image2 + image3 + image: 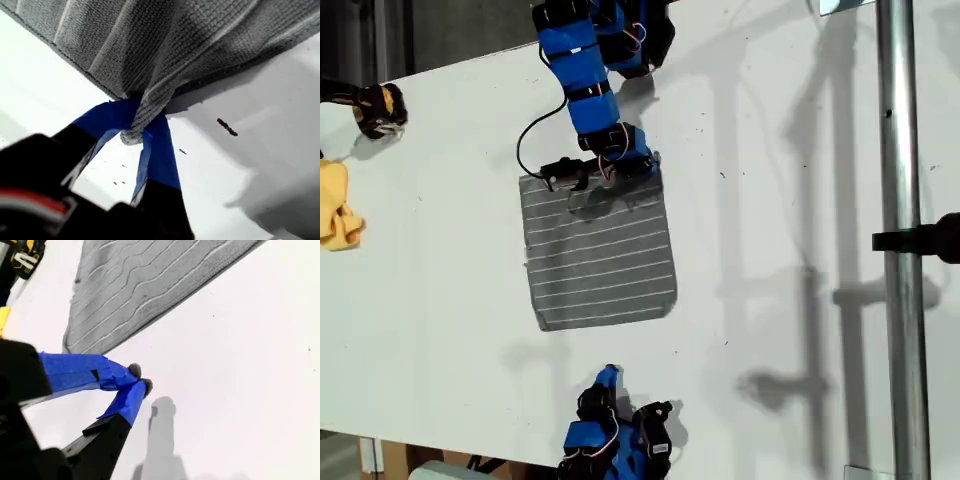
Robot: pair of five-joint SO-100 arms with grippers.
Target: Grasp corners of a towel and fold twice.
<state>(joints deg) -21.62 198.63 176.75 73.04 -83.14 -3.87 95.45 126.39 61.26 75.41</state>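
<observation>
Blue-taped and pressed together on nothing, the jaws of my second gripper (137, 380) hover over the bare white table (800, 330) at the near edge of the exterior view, close to the towel's lower edge but clear of it. Beyond lies the towel (600, 250), a grey rectangular cloth of soft fabric crossed by thin white stripes, spread mostly flat in the middle of the table. At its far edge my first gripper (137, 127) has its blue-taped jaws pinched on a bunched corner (132, 132) of the cloth, the fabric puckering into a ridge between them. A small plain yellow cloth (338, 205) sits well apart at the exterior view's left.

The first fold appears barely begun. To do it well, the held corner should rise only enough to clear the table, then travel straight along the stripes' cross direction so edges meet squarely. With one corner held, the far edge may drag askew; my second gripper would need a corner of its own.
</observation>
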